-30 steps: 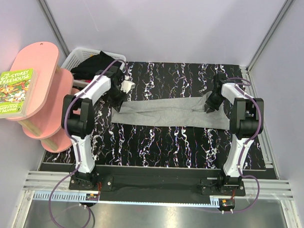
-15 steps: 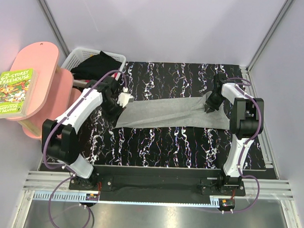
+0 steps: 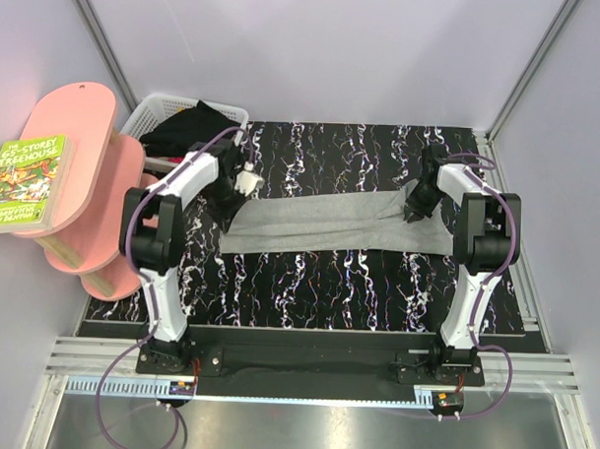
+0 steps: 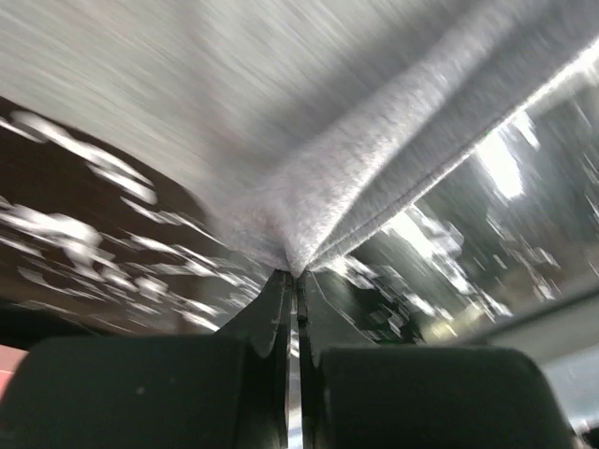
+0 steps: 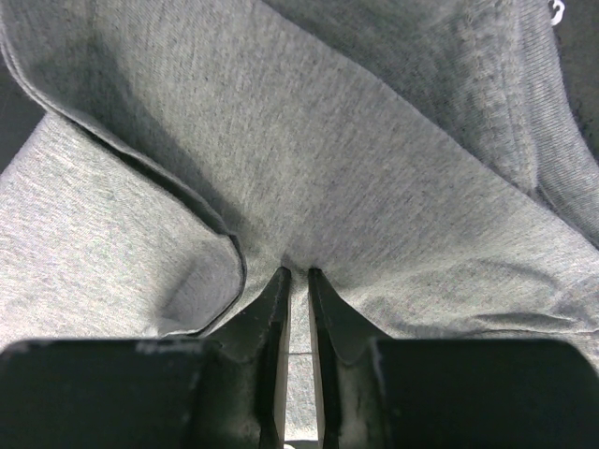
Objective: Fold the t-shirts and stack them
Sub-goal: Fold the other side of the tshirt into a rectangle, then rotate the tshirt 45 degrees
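The light heather-grey t-shirt (image 3: pixel 330 224) lies folded into a long band across the middle of the black marbled table. My left gripper (image 3: pixel 232 195) is shut on the shirt's left end; in the left wrist view the grey cloth (image 4: pixel 309 178) is pinched at my left gripper's tips (image 4: pixel 295 273) and lifted off the table. My right gripper (image 3: pixel 414 211) is shut on the right end, where grey cloth (image 5: pixel 374 168) bunches at its tips (image 5: pixel 297 271). The black t-shirt (image 3: pixel 190 130) lies heaped in the basket.
The white lattice basket (image 3: pixel 158 109) stands at the table's far left corner. A pink three-tier shelf (image 3: pixel 80 177) with a book (image 3: pixel 25 180) stands left of the table. The table's front half (image 3: pixel 337 295) holds nothing.
My left gripper has swung out and back with the shirt's left end, now a little nearer to me; the band's left edge has shifted. The right gripper has stayed put.
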Available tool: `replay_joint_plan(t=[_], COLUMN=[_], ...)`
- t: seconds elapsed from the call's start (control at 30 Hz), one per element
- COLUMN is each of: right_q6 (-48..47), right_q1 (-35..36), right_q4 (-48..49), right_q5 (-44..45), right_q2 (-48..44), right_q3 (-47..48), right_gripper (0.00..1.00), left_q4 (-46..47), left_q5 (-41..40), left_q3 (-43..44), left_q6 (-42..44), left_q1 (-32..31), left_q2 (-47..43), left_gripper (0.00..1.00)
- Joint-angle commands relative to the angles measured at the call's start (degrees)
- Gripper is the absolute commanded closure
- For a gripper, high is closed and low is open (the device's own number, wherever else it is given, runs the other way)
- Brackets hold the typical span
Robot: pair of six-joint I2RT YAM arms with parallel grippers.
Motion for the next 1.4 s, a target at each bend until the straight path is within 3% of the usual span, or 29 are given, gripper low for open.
replay_joint_plan(t=[0.0,0.2,0.27,0.33,0.63,0.73,0.9,1.03,1.2,1.37], right_q6=[-1.0,-0.9,-0.9,-1.0,-0.9,-0.6,0.1,0.5,0.8,1.2], right_q1=[-0.5,-0.6,-0.6,-0.6,-0.7,-0.7,-2.3,-2.5,-2.6,-2.6], right_q4=[0.6,0.7,0.8,0.9,1.1,1.3,1.4,1.4,1.3,1.4], right_q5=[0.7,0.7,0.7,0.7,1.7,1.7,1.1,1.1,0.7,-1.8], right_q2=[-1.4,-1.4,-1.5,-1.8,-2.5,-2.4,-2.1,-2.8,-2.6,1.4], right_q3=[-1.0,-1.1,-1.1,-1.1,0.5,1.5,3.3,5.1,7.3,9.1], right_gripper=[0.82,0.82,0.82,0.82,0.82,0.82,0.82,0.82,0.81,0.8], left_q4=[0.5,0.0,0.7,1.9,6.5,7.4,7.1,7.3,8.9,12.1], left_q5=[-4.7,-6.4,-7.2,-7.9,-15.3,-16.4,-12.8,-5.7,-1.3,-4.7], left_q3=[8.2,13.1,13.4,13.1,15.1,16.0,12.5,5.1,1.9,2.1], left_q6=[1.2,1.1,0.9,0.5,-0.2,-0.7,-0.9,0.3,0.2,1.4], left_q1=[1.5,1.7,1.7,1.8,2.5,2.5,-0.1,-7.4,-10.7,-9.0], left_q2=[5.8,10.5,11.3,11.1,10.4,8.0,0.6,-4.9,0.0,7.5], left_gripper=[1.0,1.0,0.75,0.62,0.46,0.24,0.21,0.21,0.23,0.26])
